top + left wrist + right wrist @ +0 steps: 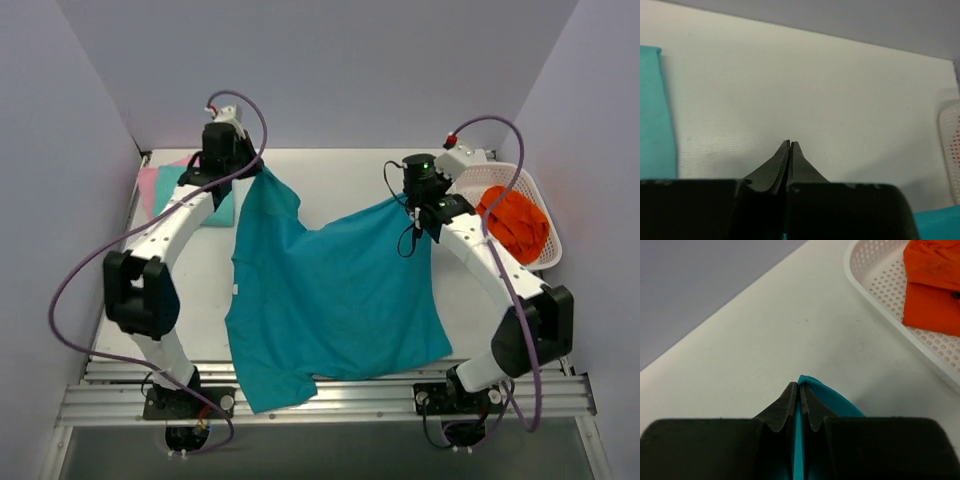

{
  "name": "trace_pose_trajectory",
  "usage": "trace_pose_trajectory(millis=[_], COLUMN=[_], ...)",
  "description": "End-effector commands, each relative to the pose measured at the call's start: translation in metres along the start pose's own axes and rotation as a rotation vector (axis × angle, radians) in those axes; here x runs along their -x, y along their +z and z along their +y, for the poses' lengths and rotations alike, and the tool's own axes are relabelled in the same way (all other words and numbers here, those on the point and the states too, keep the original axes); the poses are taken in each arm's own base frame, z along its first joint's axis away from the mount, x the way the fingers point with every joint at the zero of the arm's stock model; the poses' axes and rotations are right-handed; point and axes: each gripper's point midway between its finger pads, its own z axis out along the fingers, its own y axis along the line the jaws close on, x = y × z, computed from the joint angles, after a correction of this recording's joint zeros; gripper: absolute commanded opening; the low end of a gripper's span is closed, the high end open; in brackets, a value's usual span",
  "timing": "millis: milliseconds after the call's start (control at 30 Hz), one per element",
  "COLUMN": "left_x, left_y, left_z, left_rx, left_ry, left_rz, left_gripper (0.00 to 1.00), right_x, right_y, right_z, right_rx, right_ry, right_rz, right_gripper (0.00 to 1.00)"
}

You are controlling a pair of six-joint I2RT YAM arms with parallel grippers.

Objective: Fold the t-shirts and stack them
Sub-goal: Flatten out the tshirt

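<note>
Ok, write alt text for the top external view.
A deep teal t-shirt drapes over the table, far corners pinched by the left fingers and right fingers. Folded shirts lie far left; a basket with orange cloth sits right.

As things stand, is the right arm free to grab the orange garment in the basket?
Probably not yet: the right gripper is clamped on the teal t-shirt. The orange garment lies close beside it in the basket, unobstructed.
</note>
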Motion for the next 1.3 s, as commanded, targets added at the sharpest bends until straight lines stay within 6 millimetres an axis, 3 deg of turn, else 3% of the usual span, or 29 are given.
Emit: trace_pose_trajectory(millis=[0,33,67,100,133,167,200,233,333,433,500,533,600,800,933,1267], left_x=[0.004,-0.037,-0.045,-0.028,-0.059,-0.064,-0.043,-0.069,-0.066,-0.055,-0.046,-0.031,-0.025,0.007,0.021,0.028], left_y=[0.064,0.105,0.121,0.136,0.164,0.175,0.184,0.205,0.231,0.240,0.242,0.239,0.240,0.234,0.232,0.238], left_z=[0.001,0.025,0.033,0.026,0.044,0.045,0.035,0.050,0.057,0.062,0.066,0.063,0.075,0.079,0.079,0.094], left_rx=[-0.093,-0.051,-0.039,-0.055,-0.025,-0.032,-0.060,-0.044,-0.066,-0.087,-0.074,-0.082,-0.054,-0.057,-0.059,-0.038], left_ry=[-0.006,-0.010,0.014,0.030,0.041,0.071,0.082,0.085,0.073,0.050,0.050,0.052,0.040,0.041,0.062,0.073], left_rz=[-0.007,0.081,0.095,0.061,0.113,0.116,0.073,0.116,0.121,0.088,0.054,0.011,-0.015,-0.082,-0.125,-0.165], left_gripper=[0.02,0.02,0.02,0.02,0.02,0.02,0.02,0.02,0.02,0.03,0.06,0.06,0.08,0.13,0.20,0.20], right_x=[-0.013,-0.044,-0.055,-0.060,-0.080,-0.088,-0.092,-0.104,-0.117,-0.125,-0.110,-0.107,-0.096,-0.064,-0.060,-0.074], right_y=[0.057,0.085,0.100,0.117,0.143,0.158,0.172,0.197,0.235,0.256,0.263,0.266,0.266,0.262,0.266,0.283], right_z=[-0.002,-0.010,-0.013,-0.016,-0.014,-0.014,-0.015,-0.007,0.004,0.009,0.017,0.017,0.013,0.006,0.001,-0.025], right_rx=[-0.056,-0.109,-0.135,-0.160,-0.184,-0.203,-0.219,-0.220,-0.226,-0.222,-0.216,-0.223,-0.249,-0.291,-0.305,-0.367], right_ry=[0.068,0.024,0.018,0.016,-0.006,-0.019,-0.023,-0.028,-0.020,-0.013,0.009,0.022,0.028,0.067,0.069,0.068], right_rz=[-0.032,0.014,0.027,0.029,0.053,0.059,0.060,0.070,0.086,0.086,0.053,0.040,0.036,-0.023,-0.025,-0.017], right_gripper=[0.00,0.00,0.00,0.00,0.00,0.00,0.00,0.00,0.00,0.00,0.00,0.00,0.00,0.00,0.00,0.01])
